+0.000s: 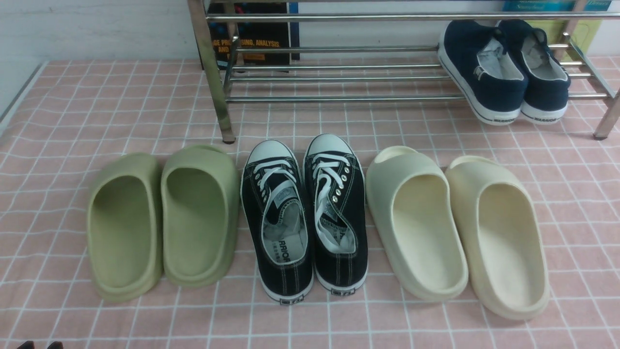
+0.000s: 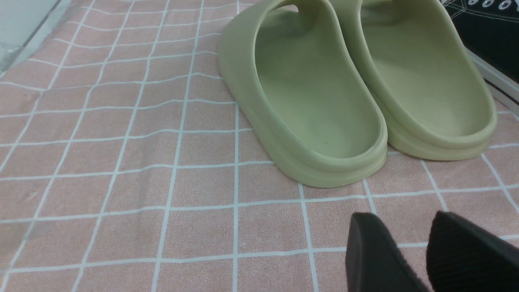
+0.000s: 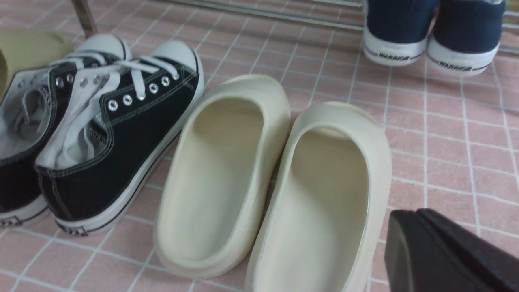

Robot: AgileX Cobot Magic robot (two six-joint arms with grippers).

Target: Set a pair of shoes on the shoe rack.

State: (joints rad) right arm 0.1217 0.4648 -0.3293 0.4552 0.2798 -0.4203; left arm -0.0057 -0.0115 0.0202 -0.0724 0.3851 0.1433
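1. The black left gripper (image 2: pixel 409 251) is hovering nearest, slightly parted, holding nothing; the black right gripper (image 3: pixel 446 251) is closed, empty.
2. The dark navy canvas slip-on shoes (image 1: pixel 503 68) are sitting on the far right of the shiny chrome tube rack (image 1: pixel 339 97).

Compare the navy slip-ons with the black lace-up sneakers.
The navy slip-ons rest on the shoe rack, at its right end; the black lace-up sneakers stand on the pink cloth. The black ones have white laces and toe caps; the navy ones have neither. Both have white soles.
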